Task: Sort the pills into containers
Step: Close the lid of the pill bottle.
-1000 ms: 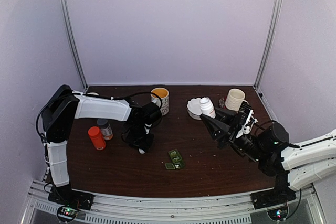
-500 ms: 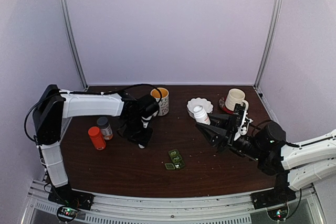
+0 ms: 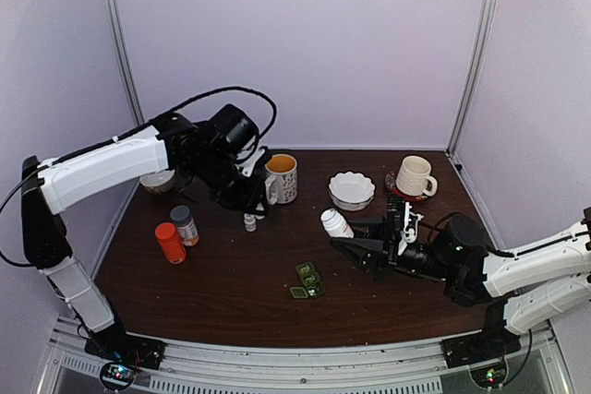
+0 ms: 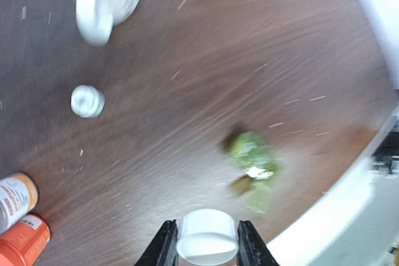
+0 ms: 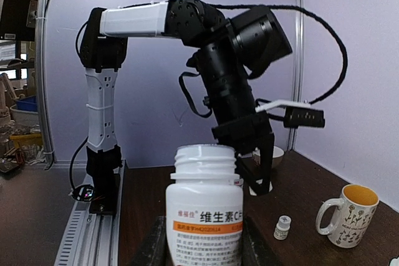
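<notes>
Dark-green and flat, the small plastic pill box (image 3: 309,280) with its square cups lies near the front of the brown wooden worktop (image 3: 212,292), between the two arms, and neither arm touches it. The left jaws, up in the air beside the white mug with the yellow inside (image 3: 282,178), pinch a round white cap (image 4: 207,245). The right jaws hold a white plastic bottle with an orange label (image 5: 204,207), its top open, tilted high over the worktop near the pill box.
</notes>
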{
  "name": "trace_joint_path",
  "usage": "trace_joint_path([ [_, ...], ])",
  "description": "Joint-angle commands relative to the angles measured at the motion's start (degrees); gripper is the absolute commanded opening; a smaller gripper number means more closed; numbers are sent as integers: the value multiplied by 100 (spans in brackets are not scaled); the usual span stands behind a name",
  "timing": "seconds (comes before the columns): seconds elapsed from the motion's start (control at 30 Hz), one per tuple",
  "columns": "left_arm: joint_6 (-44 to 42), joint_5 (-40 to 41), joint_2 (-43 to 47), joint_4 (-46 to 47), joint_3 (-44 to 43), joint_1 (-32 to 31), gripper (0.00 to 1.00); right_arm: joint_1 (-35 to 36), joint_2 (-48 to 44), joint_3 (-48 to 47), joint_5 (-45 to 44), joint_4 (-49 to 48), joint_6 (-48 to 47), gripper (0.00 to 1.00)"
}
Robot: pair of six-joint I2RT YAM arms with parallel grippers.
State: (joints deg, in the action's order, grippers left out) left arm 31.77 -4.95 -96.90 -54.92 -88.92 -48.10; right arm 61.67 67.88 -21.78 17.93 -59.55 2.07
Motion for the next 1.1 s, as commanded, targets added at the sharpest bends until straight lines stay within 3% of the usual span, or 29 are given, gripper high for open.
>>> trace_joint_path([
  [0.0,-115,-829,723,120,-471,39,18,-39,95,-161,218,-95,119,0],
  [0.13,17,-1899,927,495,-523,38,19,-41,194,-552,421,461,-22,0],
  [0.47,230,-3457,1051,1267,-303,38,20,-41,384,-1345,545,1340,26,0],
  [0.67,534,-4059,1265,2037,81,33,22,-48,505,-1534,603,1531,4,0],
  [1.07,668,-4478,1427,2534,454,-71,24,-67,577,-1726,700,1705,-23,0],
])
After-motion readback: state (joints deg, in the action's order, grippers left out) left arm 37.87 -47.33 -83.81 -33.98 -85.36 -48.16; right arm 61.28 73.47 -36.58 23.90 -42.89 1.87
